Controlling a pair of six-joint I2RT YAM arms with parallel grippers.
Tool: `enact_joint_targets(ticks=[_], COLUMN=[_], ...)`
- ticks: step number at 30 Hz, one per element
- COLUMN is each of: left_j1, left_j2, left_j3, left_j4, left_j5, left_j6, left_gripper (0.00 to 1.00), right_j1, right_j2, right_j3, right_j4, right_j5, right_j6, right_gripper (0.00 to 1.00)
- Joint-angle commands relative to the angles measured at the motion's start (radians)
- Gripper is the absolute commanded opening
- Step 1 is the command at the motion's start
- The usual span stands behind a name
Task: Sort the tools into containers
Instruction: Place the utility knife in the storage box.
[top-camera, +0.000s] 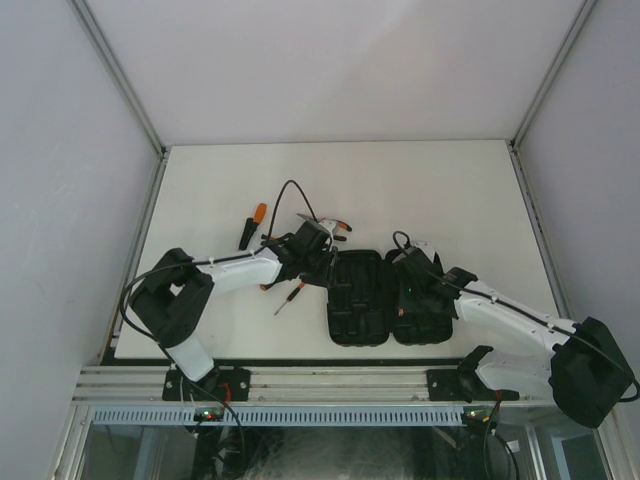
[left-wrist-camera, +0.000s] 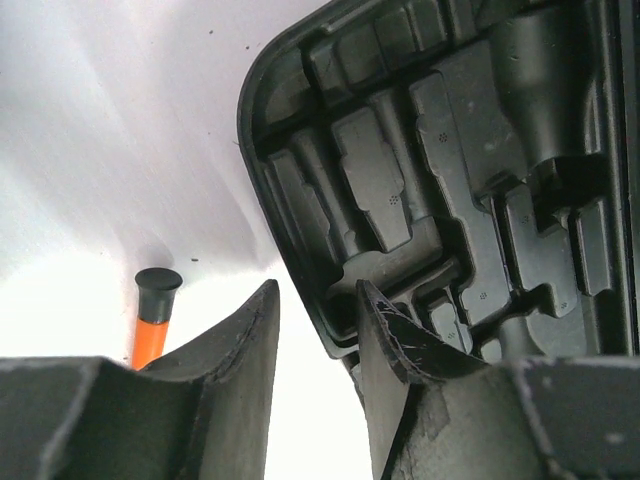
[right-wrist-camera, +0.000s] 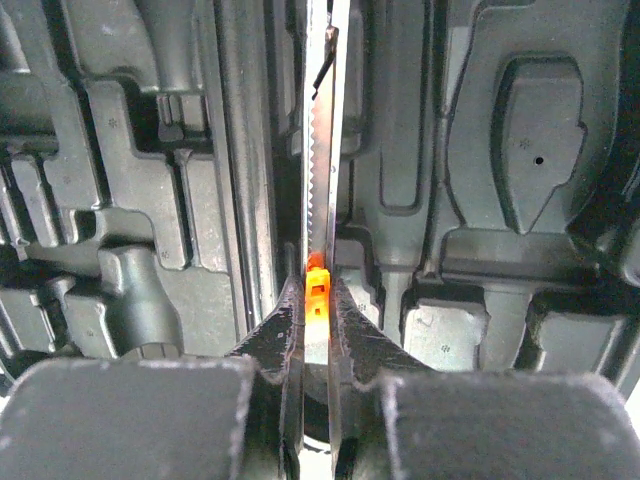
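As the right pincer (right-wrist-camera: 318, 292) clamps what looks like a thin toothed blade (right-wrist-camera: 320, 150) above the case (right-wrist-camera: 150, 150), lower it squarely into a matching slot; the left pincer (left-wrist-camera: 317, 292) gapes empty.

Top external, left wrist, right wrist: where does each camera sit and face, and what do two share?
Top external: above, behind; looks down on both arms, tool case.
Left wrist: on left arm, facing past its jaws at the case's corner.
Right wrist: on right arm, facing past its jaws into the case.
All share the case.
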Motion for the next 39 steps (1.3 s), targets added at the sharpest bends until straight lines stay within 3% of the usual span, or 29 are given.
enact_joint_targets(ticks=[1, 6, 14, 24, 31, 39], left_j1=[-0.003, -0.003, -0.003, -0.003, -0.003, -0.003], left_j2=[-0.058, -0.055, -0.050, -0.035, -0.048, -0.057], left_j3=[0.035, 0.034, 0.023, 0.033, 0.026, 0.010], left_j4=[-0.005, -0.006, 0.003, 0.003, -0.001, 0.010], left_j5=[-0.008, -0.012, -0.010, -0.011, -0.016, -0.006], left_j6=[0.001, 0.000, -0.004, -0.005, -0.008, -0.015], left_gripper=[0.41, 0.41, 0.41, 0.41, 0.41, 0.40], right_j1=[-0.020, -0.031, -0.031, -0.031, -0.040, -0.119], right_j2=[0.027, 0.053, 0.062, 0.047, -0.041, -0.095], right_j3=[0.003, 0.003, 0.002, 0.002, 0.003, 0.013], right_j4=[0.069, 0.080, 0.054, 0.012, -0.010, 0.055], right_j5=[0.000, -0.029, -0.037, -0.051, -0.039, -0.104], right_j6=[-0.031, -0.047, -0.036, -0.023, -0.023, -0.070], right_gripper=[0.00, 0.00, 0.13, 0.22, 0.20, 0.10])
